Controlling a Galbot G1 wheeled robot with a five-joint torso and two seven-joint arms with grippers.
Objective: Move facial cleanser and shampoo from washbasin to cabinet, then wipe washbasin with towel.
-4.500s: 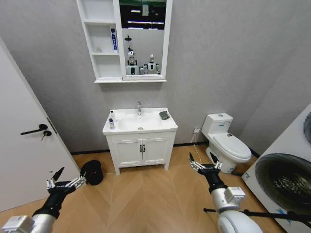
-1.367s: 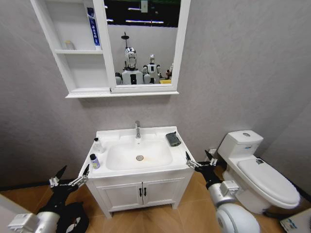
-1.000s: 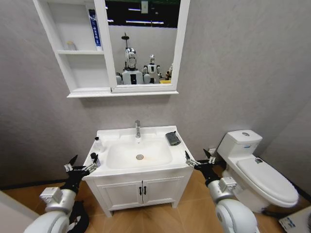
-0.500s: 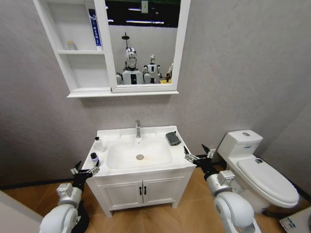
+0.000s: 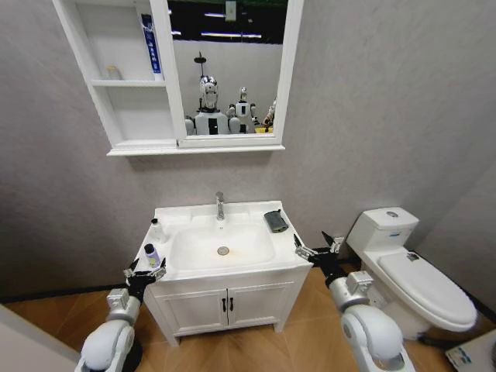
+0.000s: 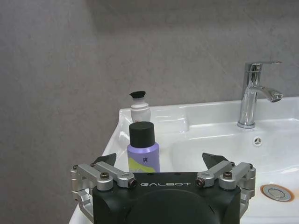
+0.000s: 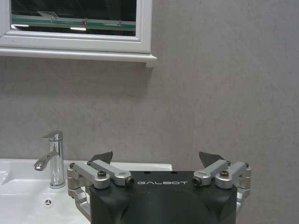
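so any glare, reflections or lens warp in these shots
Head view: wide-angle warp tilts the cabinet and walls, and the mirror reflects robots. Left wrist view: highlights shine on the chrome tap and wet-looking washbasin. Right wrist view: even, soft wall light.

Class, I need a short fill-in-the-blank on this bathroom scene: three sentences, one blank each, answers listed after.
1. The purple bottle with the black cap stands right in front of the ______ tool.
2. The towel lies on the washbasin rim on the side nearer the ______.
3. The chrome tap stands behind the bowl, below the ______.

Answers: left; toilet; mirror
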